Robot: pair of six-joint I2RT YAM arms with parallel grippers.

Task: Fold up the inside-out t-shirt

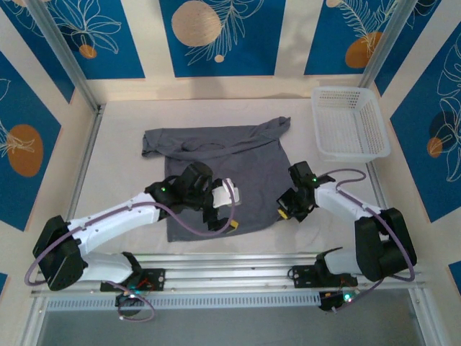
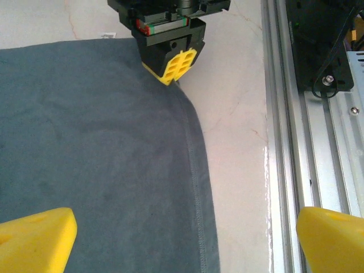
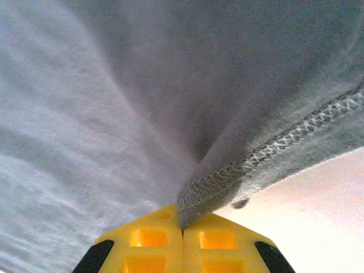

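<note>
Lying spread over the middle of the white bench, the slate-grey t-shirt is mostly flat. Its far edge is rumpled and one sleeve reaches toward the white mesh basket, which stands apart at the far right corner. Overlock stitching shows on the outer face in the right wrist view, which fits a garment turned inside out.

The right jaws are shut tight on the cloth at the shirt's right near edge. Their yellow fingertips meet with a thin fold of stitched seam pinched between them, and the fabric drapes away from that pinch like a soft tent. I judge the grip sits at an edge because a corner hold lets the arm carry one side across without bunching the body.

The left jaws stand wide open above the shirt's near part, holding nothing. One yellow fingertip hangs over grey cloth and the other close to the shirt's near edge. That open stance reads as readiness to take a matching hold on the near edge, so both sides can lift together. The fold itself is not yet begun.
</note>
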